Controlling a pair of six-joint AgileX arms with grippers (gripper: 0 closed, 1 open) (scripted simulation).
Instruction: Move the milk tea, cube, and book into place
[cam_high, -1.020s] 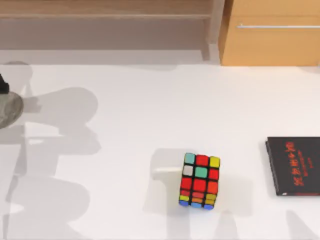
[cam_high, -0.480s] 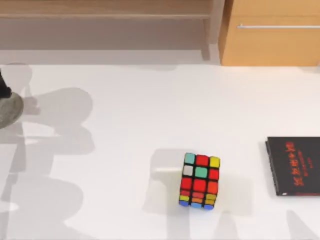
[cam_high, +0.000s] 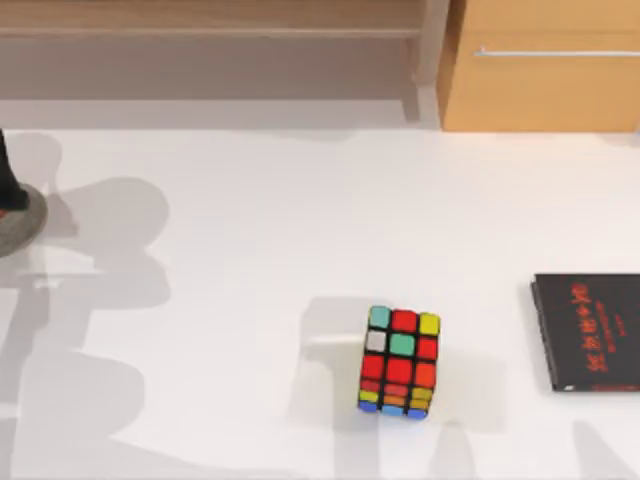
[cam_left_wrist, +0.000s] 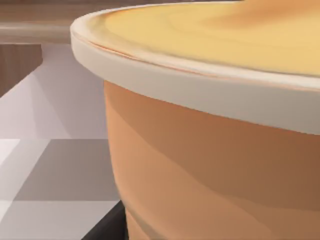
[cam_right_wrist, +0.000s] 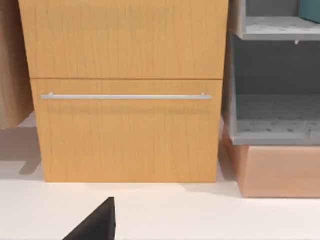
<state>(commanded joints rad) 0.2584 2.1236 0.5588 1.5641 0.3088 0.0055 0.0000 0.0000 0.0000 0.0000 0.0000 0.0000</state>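
At the far left edge of the white table (cam_high: 300, 220) in the top view, we see a flat round grey disc (cam_high: 20, 222) with a dark part of our left arm over it. Our left wrist view is taken up at close range by the milk tea (cam_left_wrist: 215, 165), a peach-orange cup with a pale rim and a creamy top, above the table; we cannot tell how wide our left claw stands or whether it has hold of the cup. The cube (cam_high: 400, 362) sits on the table right of centre and toward the near edge, well apart from the grey disc, its top face mostly red with teal, yellow and white stickers. A thin black book with red lettering (cam_high: 590, 330) lies flat at the right edge, apart from the cube. Our right wrist view faces a wooden drawer cabinet (cam_right_wrist: 125, 90) with a long metal handle (cam_right_wrist: 125, 96) and grey shelves (cam_right_wrist: 272, 90) beside it; we cannot tell the state of our right claw.
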